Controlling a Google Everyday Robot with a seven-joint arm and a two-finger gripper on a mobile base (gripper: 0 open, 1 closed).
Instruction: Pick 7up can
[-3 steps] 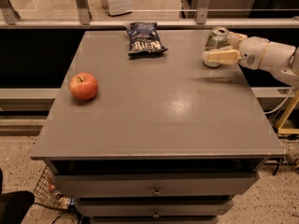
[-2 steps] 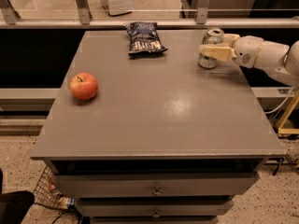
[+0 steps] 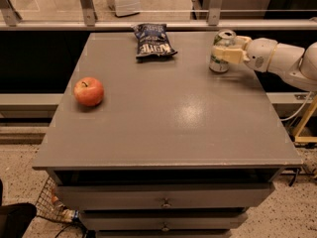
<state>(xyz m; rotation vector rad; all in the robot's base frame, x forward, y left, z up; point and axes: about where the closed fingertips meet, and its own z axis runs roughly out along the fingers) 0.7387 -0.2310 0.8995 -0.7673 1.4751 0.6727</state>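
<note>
The 7up can (image 3: 218,63) stands upright at the table's far right, silver top and pale green-and-white label showing. My gripper (image 3: 229,53) reaches in from the right on a white arm (image 3: 277,58). Its cream end lies across the middle of the can and hides part of the label. The can's base rests on the grey table (image 3: 163,118).
A dark blue chip bag (image 3: 152,41) lies at the back middle, left of the can. A red apple (image 3: 89,91) sits near the left edge. A glass railing (image 3: 148,19) runs behind the table. Drawers (image 3: 163,200) are below the front edge.
My gripper has moved slightly left and is closing on the can. The can has shifted slightly left; the apple and the bag have stayed in place.
</note>
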